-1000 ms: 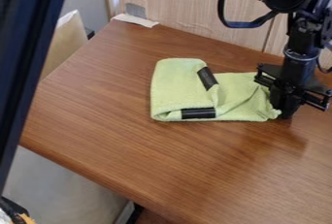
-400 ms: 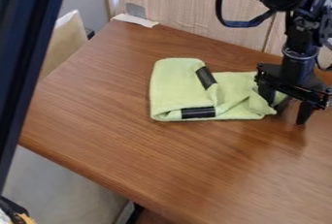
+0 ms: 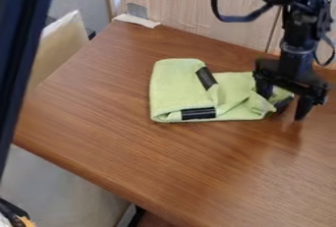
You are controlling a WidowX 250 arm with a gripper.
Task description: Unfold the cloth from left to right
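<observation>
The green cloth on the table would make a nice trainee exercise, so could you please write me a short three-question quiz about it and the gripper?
1. What colour is the strip along the lower edge of the cloth? a) red b) black c) white
2. True or false: the two fingers of the gripper are closed together.
3. Fill in: in the picture, the gripper is at the cloth's ____ end.

Key: 1 b; 2 false; 3 right
</observation>
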